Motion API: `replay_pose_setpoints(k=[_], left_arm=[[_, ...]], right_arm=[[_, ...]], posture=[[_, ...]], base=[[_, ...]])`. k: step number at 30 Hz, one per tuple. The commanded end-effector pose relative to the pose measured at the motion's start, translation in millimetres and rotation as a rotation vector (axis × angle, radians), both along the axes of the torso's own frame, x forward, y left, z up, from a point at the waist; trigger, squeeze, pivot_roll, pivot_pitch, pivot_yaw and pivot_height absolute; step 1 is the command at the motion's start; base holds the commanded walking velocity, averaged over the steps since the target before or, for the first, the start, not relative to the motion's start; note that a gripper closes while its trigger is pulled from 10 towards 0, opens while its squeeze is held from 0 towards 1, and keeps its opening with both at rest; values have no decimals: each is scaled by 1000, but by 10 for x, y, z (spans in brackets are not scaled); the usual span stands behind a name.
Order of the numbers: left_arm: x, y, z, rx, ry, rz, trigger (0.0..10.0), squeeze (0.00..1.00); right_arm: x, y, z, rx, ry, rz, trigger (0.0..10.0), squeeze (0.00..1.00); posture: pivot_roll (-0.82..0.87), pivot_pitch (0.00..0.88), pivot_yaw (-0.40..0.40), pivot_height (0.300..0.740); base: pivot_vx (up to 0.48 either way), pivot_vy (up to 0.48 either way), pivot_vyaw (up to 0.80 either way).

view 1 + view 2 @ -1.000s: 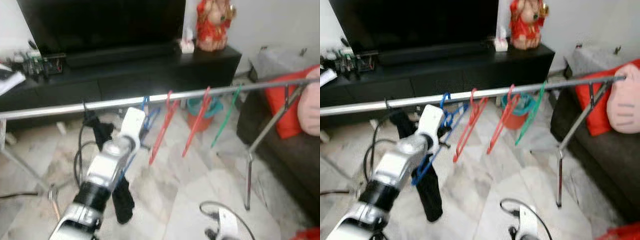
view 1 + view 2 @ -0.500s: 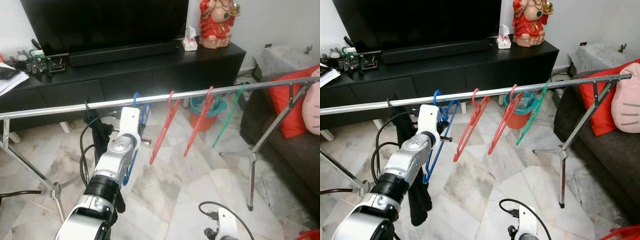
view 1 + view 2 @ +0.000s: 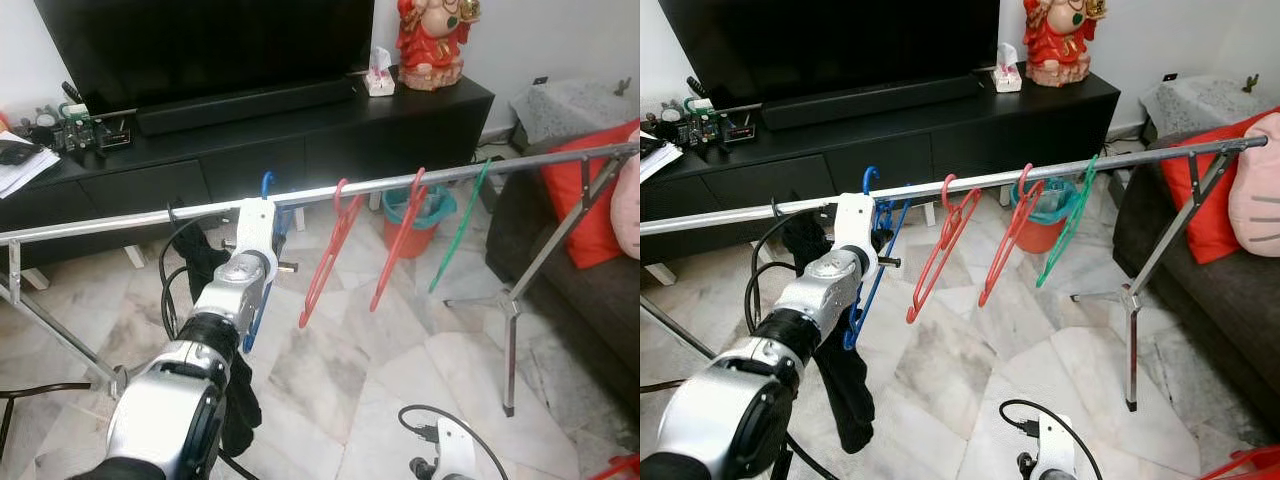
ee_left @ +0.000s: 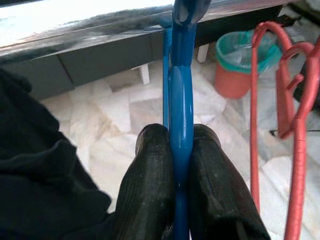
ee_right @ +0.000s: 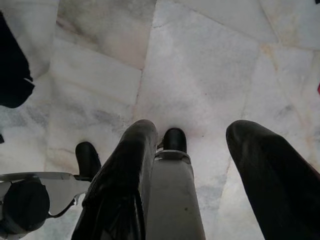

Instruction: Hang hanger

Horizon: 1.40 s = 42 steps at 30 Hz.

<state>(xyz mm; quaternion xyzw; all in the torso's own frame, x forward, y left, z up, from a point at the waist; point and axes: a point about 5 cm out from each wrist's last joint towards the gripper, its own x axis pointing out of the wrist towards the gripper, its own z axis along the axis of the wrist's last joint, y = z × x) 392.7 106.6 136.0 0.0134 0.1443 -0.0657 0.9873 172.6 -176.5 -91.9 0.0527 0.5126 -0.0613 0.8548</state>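
A blue hanger (image 3: 256, 318) is pinched in my left gripper (image 4: 178, 135), shut on its neck just under the hook. The hook (image 3: 869, 178) reaches over the long silver rail (image 3: 400, 186) of the clothes rack, left of the other hangers. Two red hangers (image 3: 332, 245) (image 3: 402, 240) and a green hanger (image 3: 457, 235) hang further right on the same rail. My left arm (image 3: 228, 300) reaches up to the rail. A black garment (image 3: 845, 385) hangs from the rail just left of the gripper. My right gripper (image 5: 195, 131) points down at the marble floor, open and holding nothing.
A black TV cabinet (image 3: 300, 140) with a TV and a red statue (image 3: 430, 45) stands behind the rack. A dark sofa with a red cushion (image 3: 590, 220) is at the right. A teal and orange bin (image 3: 425, 225) sits beyond the rail. The rack's leg (image 3: 510, 330) and a cable (image 3: 440, 425) are on the floor.
The camera has steadied and shifted. My left gripper, still shut on the blue hanger, has moved closer to the rail, and the hook still stands over it.
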Motion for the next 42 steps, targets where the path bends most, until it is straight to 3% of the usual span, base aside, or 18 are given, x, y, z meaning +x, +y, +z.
replay_pose_setpoints(k=[1, 12, 25, 26, 27, 31, 42], left_arm=[[20, 57, -2, 43, 13, 17, 10000, 0], [10, 78, -71, 44, 30, 28, 10000, 0], [42, 3, 31, 31, -45, 29, 10000, 0], [43, 5, 33, 31, -46, 30, 10000, 0], [43, 14, 32, 32, -47, 33, 10000, 0], [33, 45, 4, 27, -42, 39, 10000, 0], [-6, 78, -88, 29, -16, 49, 10000, 0]], right_arm=[[-33, 18, -16, 2, 3, -6, 10000, 0], [-117, 11, -45, -4, -14, -18, 10000, 0], [-214, -152, 57, -130, -322, -16, 10000, 0], [-94, -221, 136, -144, -387, -23, 10000, 0], [161, -343, 317, -162, -516, -33, 10000, 0], [418, -333, 539, -164, -673, 18, 10000, 0], [573, -376, 646, -160, -711, 0, 10000, 0]], posture=[[-48, 0, 55, 740], [-78, 0, 67, 740], [-97, 0, 43, 740], [-95, 0, 41, 740], [-96, 0, 40, 740], [-108, 0, 34, 740], [-93, 0, 24, 740]], base=[[0, 0, 0], [0, 0, 0], [0, 0, 0], [0, 0, 0], [0, 0, 0], [0, 0, 0], [0, 0, 0]])
